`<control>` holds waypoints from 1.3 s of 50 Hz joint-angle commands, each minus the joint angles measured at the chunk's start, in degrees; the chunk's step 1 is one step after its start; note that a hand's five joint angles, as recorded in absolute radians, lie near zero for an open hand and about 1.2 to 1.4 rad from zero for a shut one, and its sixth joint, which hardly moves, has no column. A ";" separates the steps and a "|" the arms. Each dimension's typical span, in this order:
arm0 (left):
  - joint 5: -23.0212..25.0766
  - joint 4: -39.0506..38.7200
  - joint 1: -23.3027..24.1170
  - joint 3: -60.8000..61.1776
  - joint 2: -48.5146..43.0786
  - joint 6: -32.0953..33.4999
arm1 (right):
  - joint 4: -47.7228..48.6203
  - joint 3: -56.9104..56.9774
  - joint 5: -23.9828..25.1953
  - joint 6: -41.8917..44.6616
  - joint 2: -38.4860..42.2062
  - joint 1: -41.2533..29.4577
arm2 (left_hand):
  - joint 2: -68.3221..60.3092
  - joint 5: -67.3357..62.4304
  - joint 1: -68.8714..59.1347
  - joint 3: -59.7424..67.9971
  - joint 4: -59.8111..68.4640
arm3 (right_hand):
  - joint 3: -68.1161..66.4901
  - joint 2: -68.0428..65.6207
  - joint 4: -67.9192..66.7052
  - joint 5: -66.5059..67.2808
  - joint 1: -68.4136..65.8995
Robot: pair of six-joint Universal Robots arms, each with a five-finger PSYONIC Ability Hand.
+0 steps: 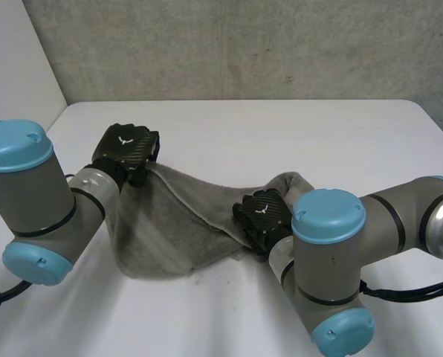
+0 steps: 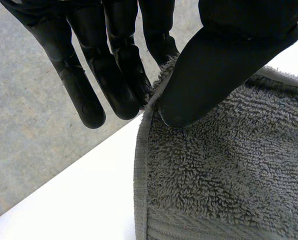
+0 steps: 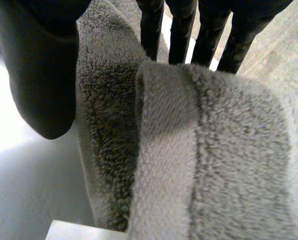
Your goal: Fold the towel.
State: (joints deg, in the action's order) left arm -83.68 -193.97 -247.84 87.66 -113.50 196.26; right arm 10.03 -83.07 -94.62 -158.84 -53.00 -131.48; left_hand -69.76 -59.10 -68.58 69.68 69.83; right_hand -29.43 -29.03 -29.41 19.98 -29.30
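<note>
left hand (image 1: 125, 149) pinches towel (image 1: 169, 230) edge; right hand (image 1: 262, 216) grips opposite end

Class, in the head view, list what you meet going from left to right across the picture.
In order: left arm → left hand → towel → right hand → right arm.

The far half of the counter (image 1: 281, 126) lies bare up to the wall (image 1: 244, 44), with easy passage there. Across the middle the towel (image 1: 177, 223) stretches between the left robot hand (image 1: 125, 149) and the right robot hand (image 1: 262, 216), both clamped on it, barring the way. The arms crowd the near corners.
</note>
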 commanded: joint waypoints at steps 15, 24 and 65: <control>-0.34 -3.43 0.08 -13.97 -5.23 0.97 | -8.69 32.28 2.06 16.79 -2.82 2.54 | -10.24 -10.90 -11.42 10.32 10.17 | -50.57 -50.97 -50.59 50.02 -50.70; -7.28 -6.07 -0.01 -33.08 -4.63 -0.26 | -12.49 65.22 9.01 17.51 4.57 7.91 | -10.24 -10.90 -11.42 10.32 10.17 | -50.57 -50.97 -50.59 50.02 -50.70; -0.25 -6.50 3.24 15.08 7.06 1.23 | -23.25 10.76 16.14 -1.54 -3.49 15.20 | -10.24 -10.90 -11.42 10.32 10.17 | 19.43 19.03 19.41 -19.98 19.30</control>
State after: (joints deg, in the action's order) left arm -84.28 -200.35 -244.72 102.07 -107.40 197.73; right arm -24.35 -62.82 -75.89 -152.79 -50.29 -117.96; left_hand -69.77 -59.34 -68.58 69.72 69.86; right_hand -19.65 -18.92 -19.87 7.88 -19.26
